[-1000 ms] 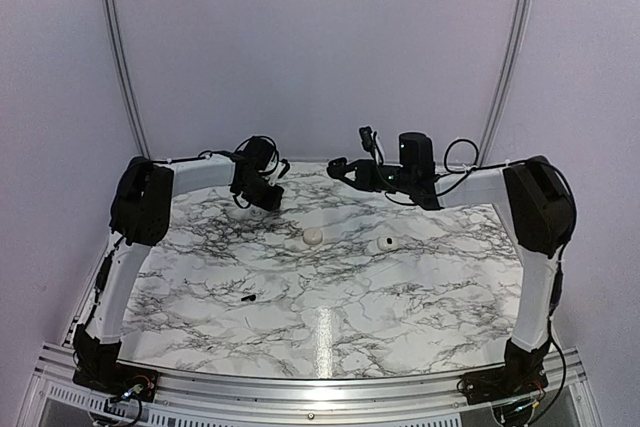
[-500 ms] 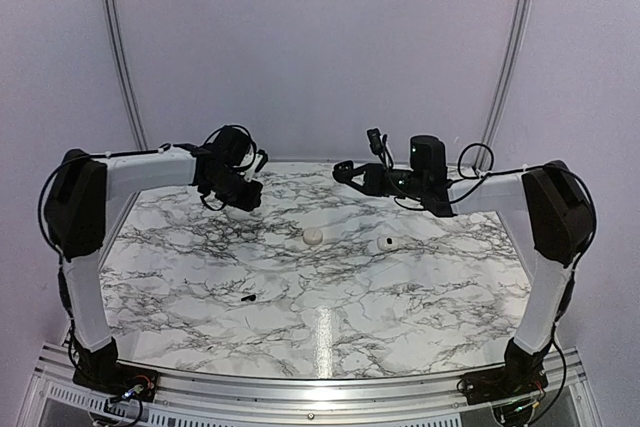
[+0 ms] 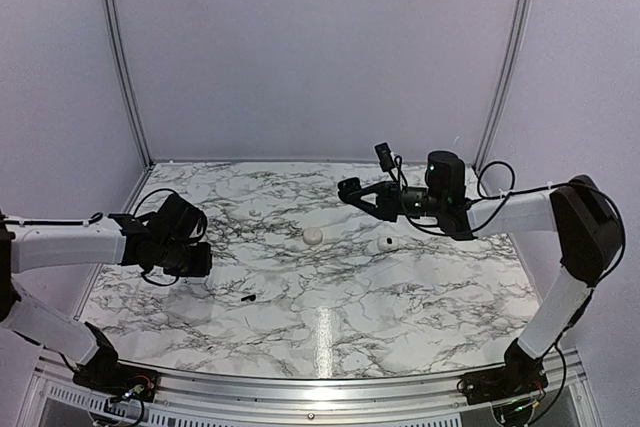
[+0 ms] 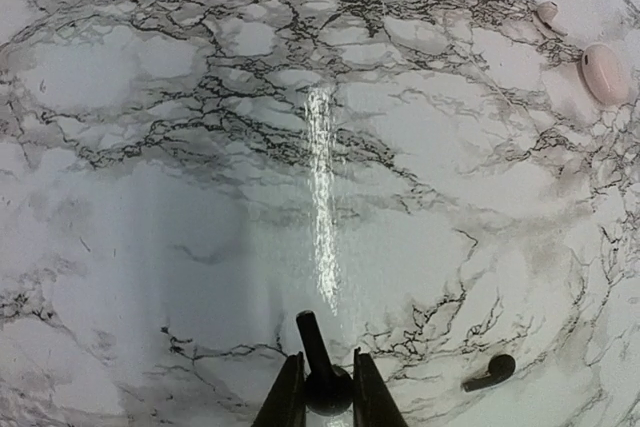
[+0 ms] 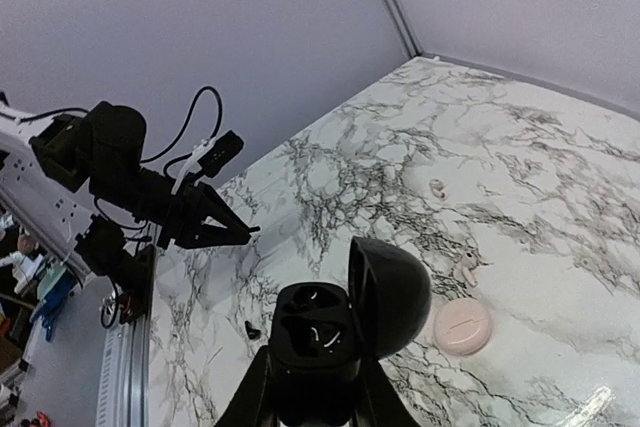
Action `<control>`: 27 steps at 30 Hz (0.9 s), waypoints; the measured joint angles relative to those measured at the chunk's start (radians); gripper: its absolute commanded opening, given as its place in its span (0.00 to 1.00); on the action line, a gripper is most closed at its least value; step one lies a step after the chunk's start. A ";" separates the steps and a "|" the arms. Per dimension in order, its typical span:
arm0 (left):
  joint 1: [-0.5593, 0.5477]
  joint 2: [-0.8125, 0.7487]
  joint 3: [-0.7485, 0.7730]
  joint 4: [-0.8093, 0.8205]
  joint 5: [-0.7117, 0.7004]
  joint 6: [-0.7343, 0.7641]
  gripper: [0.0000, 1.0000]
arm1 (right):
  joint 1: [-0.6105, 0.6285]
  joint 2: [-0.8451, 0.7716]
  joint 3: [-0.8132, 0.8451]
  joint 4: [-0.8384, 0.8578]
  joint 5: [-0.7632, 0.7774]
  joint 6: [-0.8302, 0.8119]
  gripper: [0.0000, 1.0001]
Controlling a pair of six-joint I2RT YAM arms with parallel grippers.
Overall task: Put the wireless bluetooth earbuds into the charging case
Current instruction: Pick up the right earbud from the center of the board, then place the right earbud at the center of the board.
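Marble table (image 3: 400, 287) | left tool (image 4: 326, 372) pinches black earbud (image 4: 311, 339) | right tool (image 5: 316, 377) clamps open black case (image 5: 388, 292) | second earbud (image 4: 490, 372) lies loose

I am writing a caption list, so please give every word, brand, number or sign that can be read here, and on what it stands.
No readable text in any view.
The black case in the right gripper, the earbud in the left gripper, the pale case and the marble table: no lettering shows.
Clutter beyond the table edge in the right wrist view: too small and blurred to read.
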State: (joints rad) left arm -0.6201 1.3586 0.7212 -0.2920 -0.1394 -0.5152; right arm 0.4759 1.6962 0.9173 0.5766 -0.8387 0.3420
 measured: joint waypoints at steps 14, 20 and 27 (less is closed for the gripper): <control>-0.159 -0.070 -0.189 0.014 -0.158 -0.462 0.03 | 0.113 -0.210 -0.141 0.006 -0.080 -0.222 0.00; -0.192 -0.037 -0.196 0.031 -0.180 -0.605 0.03 | 0.113 -0.245 -0.155 -0.005 -0.086 -0.235 0.00; -0.196 0.003 -0.187 0.074 -0.191 -0.708 0.24 | 0.113 -0.262 -0.169 -0.011 -0.084 -0.239 0.00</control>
State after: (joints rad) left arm -0.8165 1.3613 0.5346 -0.2180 -0.3305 -1.2228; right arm 0.5892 1.4342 0.7479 0.5655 -0.9226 0.1032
